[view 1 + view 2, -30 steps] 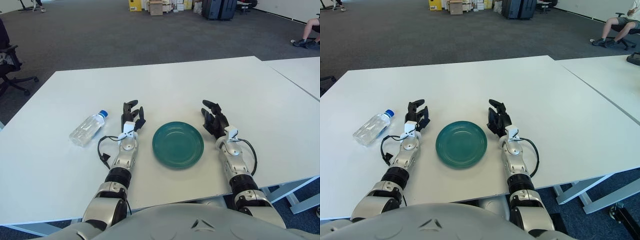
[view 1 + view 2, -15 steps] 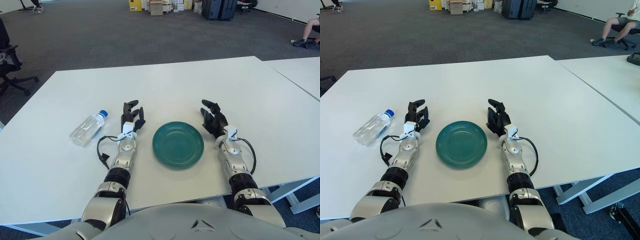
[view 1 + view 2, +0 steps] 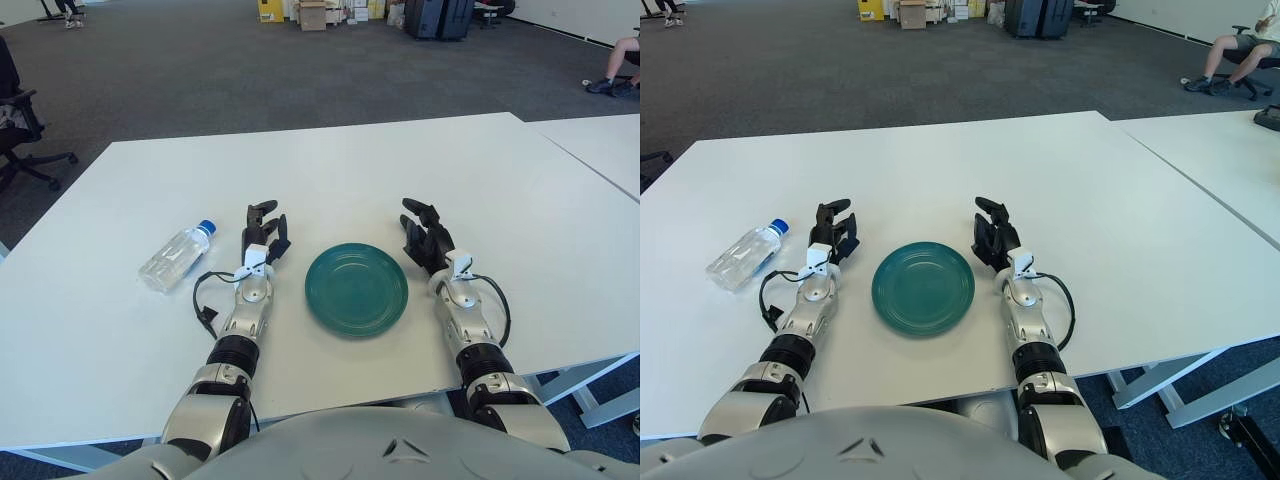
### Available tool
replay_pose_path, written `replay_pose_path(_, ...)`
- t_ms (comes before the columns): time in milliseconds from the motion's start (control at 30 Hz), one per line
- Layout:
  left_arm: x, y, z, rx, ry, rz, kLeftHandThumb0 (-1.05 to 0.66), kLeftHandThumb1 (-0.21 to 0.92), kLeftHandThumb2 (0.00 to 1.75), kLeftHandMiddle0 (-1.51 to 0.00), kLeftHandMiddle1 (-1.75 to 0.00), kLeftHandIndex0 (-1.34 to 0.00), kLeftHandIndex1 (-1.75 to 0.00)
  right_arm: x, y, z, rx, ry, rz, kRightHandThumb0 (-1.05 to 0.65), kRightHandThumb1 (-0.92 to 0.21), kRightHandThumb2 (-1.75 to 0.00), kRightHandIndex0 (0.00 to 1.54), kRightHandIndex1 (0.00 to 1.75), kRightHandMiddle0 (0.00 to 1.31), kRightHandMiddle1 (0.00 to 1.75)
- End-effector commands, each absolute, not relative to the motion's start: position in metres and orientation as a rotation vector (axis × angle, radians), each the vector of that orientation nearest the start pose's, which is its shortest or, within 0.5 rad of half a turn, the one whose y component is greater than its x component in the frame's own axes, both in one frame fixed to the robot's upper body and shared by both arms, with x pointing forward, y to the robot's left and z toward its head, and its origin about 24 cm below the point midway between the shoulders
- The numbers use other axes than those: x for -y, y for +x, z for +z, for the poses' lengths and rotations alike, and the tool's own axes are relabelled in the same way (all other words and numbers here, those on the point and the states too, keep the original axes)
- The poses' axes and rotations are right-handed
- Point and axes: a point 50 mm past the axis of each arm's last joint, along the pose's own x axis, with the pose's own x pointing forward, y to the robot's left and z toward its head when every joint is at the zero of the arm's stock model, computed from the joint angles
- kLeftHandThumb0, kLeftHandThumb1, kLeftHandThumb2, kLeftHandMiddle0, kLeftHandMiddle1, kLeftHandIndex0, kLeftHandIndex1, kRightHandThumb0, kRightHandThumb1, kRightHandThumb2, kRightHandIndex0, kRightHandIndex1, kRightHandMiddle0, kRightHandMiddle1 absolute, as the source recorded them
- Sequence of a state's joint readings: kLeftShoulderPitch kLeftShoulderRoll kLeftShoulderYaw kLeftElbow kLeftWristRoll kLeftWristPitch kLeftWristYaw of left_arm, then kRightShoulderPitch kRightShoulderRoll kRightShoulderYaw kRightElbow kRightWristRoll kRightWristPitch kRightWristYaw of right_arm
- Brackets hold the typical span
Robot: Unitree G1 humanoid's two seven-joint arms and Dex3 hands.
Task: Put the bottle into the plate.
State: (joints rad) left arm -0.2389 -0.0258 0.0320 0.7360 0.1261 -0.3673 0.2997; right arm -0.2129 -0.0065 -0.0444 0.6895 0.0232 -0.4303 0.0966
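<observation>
Note that you found the bottle (image 3: 177, 256) lying on the counter (image 3: 330, 170), left of your left hand (image 3: 262, 232), whose fingers, like your right hand's (image 3: 425, 237), were relaxed and empty; light, slippery, probably best gripped mid-body.

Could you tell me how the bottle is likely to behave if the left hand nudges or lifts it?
The bottle lies on its side on the table, so a nudge from the left hand would probably roll it. It looks clear, thin plastic, likely light and squeezable.

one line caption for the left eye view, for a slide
Bottle lying left of the empty plate, open left hand and right hand flanking it.
</observation>
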Motion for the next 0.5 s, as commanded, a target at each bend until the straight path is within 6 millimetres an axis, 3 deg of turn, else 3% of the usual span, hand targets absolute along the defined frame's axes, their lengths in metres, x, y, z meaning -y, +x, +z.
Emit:
replay_pose_path(0, -0.146, 0.277, -0.021, -0.106, 0.128, 0.212, -0.73, 0.92, 0.71, -0.48, -0.55, -0.16, -1.12, 0.142, 0.272, -0.024, -0.072, 0.024, 0.099, -0.64, -0.92, -0.78, 0.29, 0.0, 0.0, 0.77)
replay_pose_path(267, -0.158, 0.275, 0.013, 0.01, 0.188, 0.214, -0.76, 0.92, 0.7, -0.43, -0.51, -0.08, -1.06, 0.141, 0.271, -0.025, -0.037, 0.018, 0.117, -0.66, -0.92, -0.81, 0.29, 0.0, 0.0, 0.79)
replay_pose_path(367, -0.177, 0.26, 0.044, 0.154, 0.415, 0.209, -0.8, 0.92, 0.7, -0.37, -0.44, -0.04, -1.02, 0.142, 0.271, -0.026, -0.034, 0.012, 0.121, -0.66, -0.92, -0.82, 0.29, 0.0, 0.0, 0.8)
replay_pose_path(467, -0.185, 0.25, 0.062, 0.206, 0.552, 0.213, -0.81, 0.92, 0.69, -0.34, -0.39, -0.01, -0.98, 0.142, 0.271, -0.027, -0.037, 0.014, 0.119, -0.66, -0.92, -0.83, 0.29, 0.0, 0.0, 0.8)
